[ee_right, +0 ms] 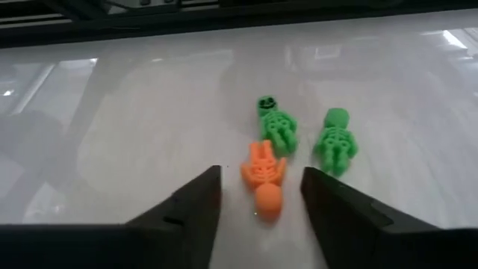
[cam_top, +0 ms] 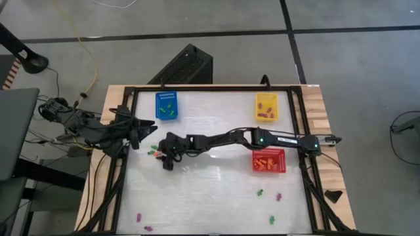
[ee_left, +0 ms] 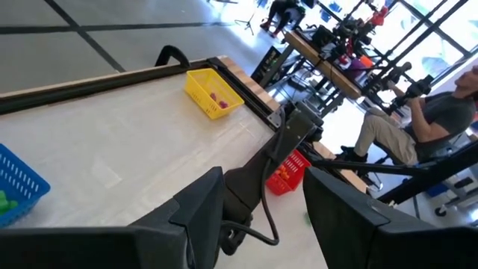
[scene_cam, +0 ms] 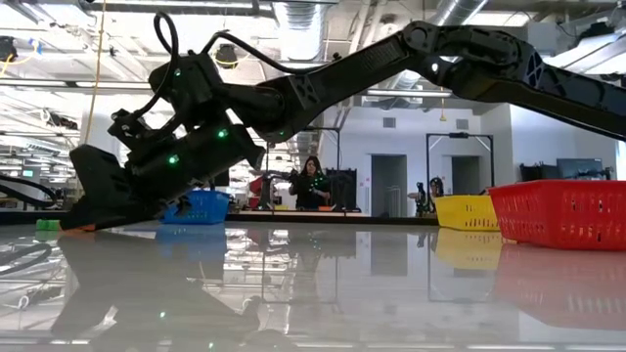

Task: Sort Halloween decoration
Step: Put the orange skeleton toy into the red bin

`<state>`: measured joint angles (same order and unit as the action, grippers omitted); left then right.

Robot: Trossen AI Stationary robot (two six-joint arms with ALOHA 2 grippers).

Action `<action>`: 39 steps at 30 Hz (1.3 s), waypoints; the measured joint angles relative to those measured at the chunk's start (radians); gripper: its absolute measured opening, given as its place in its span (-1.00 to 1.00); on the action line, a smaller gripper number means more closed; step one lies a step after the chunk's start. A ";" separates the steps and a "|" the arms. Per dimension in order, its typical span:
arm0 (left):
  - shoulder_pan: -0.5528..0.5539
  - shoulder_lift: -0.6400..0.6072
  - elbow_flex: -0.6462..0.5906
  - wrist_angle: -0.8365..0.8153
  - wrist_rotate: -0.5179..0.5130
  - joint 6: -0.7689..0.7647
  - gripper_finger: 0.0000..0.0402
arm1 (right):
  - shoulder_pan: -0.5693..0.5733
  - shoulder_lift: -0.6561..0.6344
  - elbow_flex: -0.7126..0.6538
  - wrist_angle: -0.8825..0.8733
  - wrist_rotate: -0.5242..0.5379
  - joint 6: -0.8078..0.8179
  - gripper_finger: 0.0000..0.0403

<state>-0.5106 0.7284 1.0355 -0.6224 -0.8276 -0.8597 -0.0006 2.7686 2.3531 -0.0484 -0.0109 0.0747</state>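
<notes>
On the table, right end effector brackets orange skeleton, fingers spread.

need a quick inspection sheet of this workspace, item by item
surface: white table, glossy, bare in the middle.
job's things: orange skeleton and two green skeletons lie loose ahead of the right gripper; more purple and green pieces near the front edge.
baskets: blue basket, yellow basket, red basket, each holding pieces.
clutter: nothing seen.
grippers: right gripper open, low over the orange skeleton; left gripper open, raised at the table's left edge.
cables: yellow cable on the floor.
surroundings: seated person beyond the table.
</notes>
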 joint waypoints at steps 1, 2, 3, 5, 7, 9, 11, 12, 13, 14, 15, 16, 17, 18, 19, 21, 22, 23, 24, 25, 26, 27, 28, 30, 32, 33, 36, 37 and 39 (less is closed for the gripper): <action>0.000 0.000 0.000 0.000 0.000 -0.001 -0.14 | -0.001 0.000 0.000 -0.005 0.002 0.002 -0.01; 0.000 0.000 0.000 0.000 0.000 -0.002 -0.14 | -0.002 0.000 0.000 -0.011 0.004 0.003 -0.10; 0.000 0.000 0.000 0.000 0.000 -0.002 -0.14 | -0.003 0.000 0.000 -0.019 0.009 0.003 -0.19; 0.000 0.000 0.000 0.000 -0.007 -0.003 -0.14 | -0.003 0.000 0.000 -0.036 0.014 -0.001 -0.38; 0.000 0.000 0.000 0.000 -0.019 -0.009 -0.14 | -0.003 0.000 0.000 -0.046 0.007 -0.005 -0.55; 0.000 0.000 0.000 0.000 -0.027 -0.010 -0.14 | -0.005 0.000 0.000 -0.056 -0.021 -0.005 -0.67; 0.000 0.000 0.000 0.000 -0.035 -0.010 -0.14 | -0.005 -0.001 0.001 -0.069 -0.036 -0.005 -0.69; 0.000 0.000 0.000 0.000 -0.038 -0.010 -0.14 | -0.005 -0.001 0.001 -0.076 -0.038 -0.005 -0.69; 0.000 0.000 0.000 0.000 -0.041 -0.010 -0.14 | -0.005 -0.002 0.001 -0.082 -0.044 -0.005 -0.69; 0.000 0.000 0.000 0.000 -0.042 -0.010 -0.14 | -0.005 -0.002 0.001 -0.091 -0.049 -0.005 -0.69; 0.000 0.000 0.000 0.000 -0.043 -0.010 -0.14 | -0.005 -0.002 0.002 -0.098 -0.054 -0.005 -0.69; 0.000 0.000 0.000 0.000 -0.043 -0.010 -0.14 | -0.005 -0.002 0.002 -0.108 -0.054 -0.005 -0.69; 0.000 0.000 0.000 0.000 -0.043 -0.010 -0.14 | -0.005 -0.002 0.002 -0.116 -0.054 -0.005 -0.69; 0.000 0.000 0.000 0.000 -0.043 -0.010 -0.14 | -0.005 -0.003 0.002 -0.122 -0.054 -0.005 -0.69; 0.000 0.000 0.000 0.000 -0.044 -0.009 -0.14 | -0.005 -0.003 0.002 -0.128 -0.055 -0.005 -0.69; 0.000 0.000 0.000 0.000 -0.044 -0.003 -0.14 | -0.004 -0.007 0.002 -0.137 -0.055 -0.004 -0.69; 0.000 0.000 0.000 0.000 -0.045 0.000 -0.14 | -0.002 -0.012 0.001 -0.147 -0.055 -0.004 -0.69; 0.000 0.000 0.000 0.000 -0.049 0.003 -0.14 | -0.001 -0.018 0.000 -0.160 -0.055 -0.004 -0.69; 0.000 0.000 0.000 0.000 -0.052 0.008 -0.14 | 0.001 -0.027 0.000 -0.170 -0.055 -0.004 -0.69; 0.000 0.000 0.000 0.000 -0.055 0.012 -0.14 | 0.003 -0.035 -0.001 -0.182 -0.055 -0.004 -0.69; 0.000 0.000 0.000 0.000 -0.061 0.018 -0.14 | 0.004 -0.043 -0.002 -0.201 -0.055 -0.004 -0.69; 0.000 0.000 0.000 0.000 -0.066 0.025 -0.14 | 0.005 -0.051 -0.003 -0.216 -0.055 -0.004 -0.69; 0.000 0.000 0.000 0.000 -0.074 0.029 -0.14 | 0.006 -0.058 -0.003 -0.228 -0.055 -0.004 -0.69; 0.000 0.000 0.000 0.000 -0.085 0.039 -0.14 | 0.007 -0.072 -0.005 -0.259 -0.056 -0.004 -0.69; 0.000 0.000 0.000 0.000 -0.101 0.047 -0.14 | 0.008 -0.088 -0.005 -0.297 -0.055 -0.004 -0.69; 0.000 0.000 0.000 0.000 -0.109 0.048 -0.14 | 0.008 -0.097 -0.005 -0.318 -0.055 -0.004 -0.69; 0.001 0.000 0.000 0.000 -0.129 0.059 -0.14 | 0.008 -0.129 -0.007 -0.390 -0.051 -0.015 -0.69; 0.001 0.000 0.000 0.000 -0.134 0.065 -0.14 | 0.008 -0.143 -0.007 -0.409 -0.047 -0.027 -0.69; 0.001 0.000 0.000 0.000 -0.147 0.078 -0.14 | 0.008 -0.175 -0.007 -0.458 -0.032 -0.046 -0.69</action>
<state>-0.5098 0.7284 1.0359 -0.6220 -0.9746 -0.7815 0.0078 2.5935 2.3459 -0.5063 -0.0429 0.0292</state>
